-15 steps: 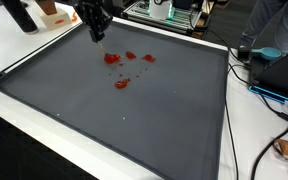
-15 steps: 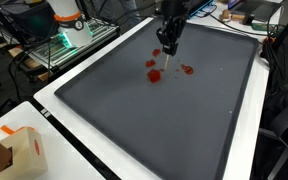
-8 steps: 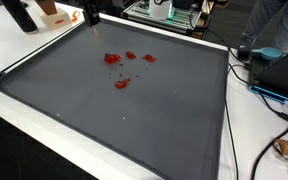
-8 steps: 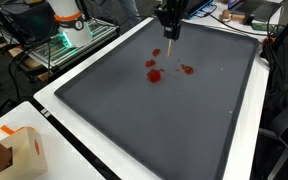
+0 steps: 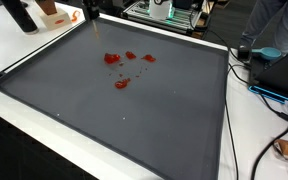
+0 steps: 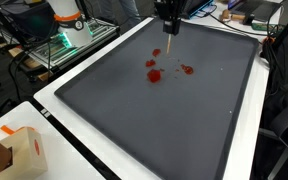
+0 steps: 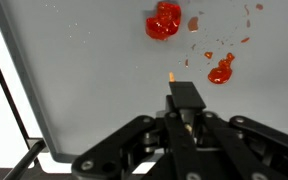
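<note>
The gripper (image 6: 169,28) hangs above the far part of the dark mat (image 6: 154,130). Its fingers are pressed together on a thin stick (image 7: 171,76), whose pale tip points down at the mat. The red blobs (image 5: 119,65) lie on the far part of the mat, around the spot below the gripper and apart from the stick. I judge this a raised position, clear of the blobs. Reaching them would call for a short move sideways and a straight descent, with the clamp kept firm.
</note>
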You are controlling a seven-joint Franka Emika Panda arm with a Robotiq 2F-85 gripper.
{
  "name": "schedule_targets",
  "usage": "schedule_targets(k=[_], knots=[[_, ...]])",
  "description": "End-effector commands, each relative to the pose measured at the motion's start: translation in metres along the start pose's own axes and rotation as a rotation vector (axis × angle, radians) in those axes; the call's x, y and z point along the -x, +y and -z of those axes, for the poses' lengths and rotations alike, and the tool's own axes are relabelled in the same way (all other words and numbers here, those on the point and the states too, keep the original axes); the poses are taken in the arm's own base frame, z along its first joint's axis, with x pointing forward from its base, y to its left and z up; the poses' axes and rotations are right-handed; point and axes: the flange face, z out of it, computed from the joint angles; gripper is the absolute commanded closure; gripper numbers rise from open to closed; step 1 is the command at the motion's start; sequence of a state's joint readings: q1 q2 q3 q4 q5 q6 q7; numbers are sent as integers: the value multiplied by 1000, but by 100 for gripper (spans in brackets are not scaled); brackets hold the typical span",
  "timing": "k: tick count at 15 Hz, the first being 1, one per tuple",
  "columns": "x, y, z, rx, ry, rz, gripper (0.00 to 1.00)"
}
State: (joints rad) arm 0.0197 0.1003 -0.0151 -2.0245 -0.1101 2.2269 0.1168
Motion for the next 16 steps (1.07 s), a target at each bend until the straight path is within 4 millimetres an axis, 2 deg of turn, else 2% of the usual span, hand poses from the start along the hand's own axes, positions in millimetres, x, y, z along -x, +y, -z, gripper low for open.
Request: schedule_targets(k=[1,5,6,7,12,16], knots=[[0,0,1,0,1,0,87],[0,0,2,0,1,0,87],[0,0,2,0,1,0,97],[-2,7,-1,-30,-4,-18,97],[0,23,-13,-288,-11,48,97],[5,39,-32,-455,-23,128,97]])
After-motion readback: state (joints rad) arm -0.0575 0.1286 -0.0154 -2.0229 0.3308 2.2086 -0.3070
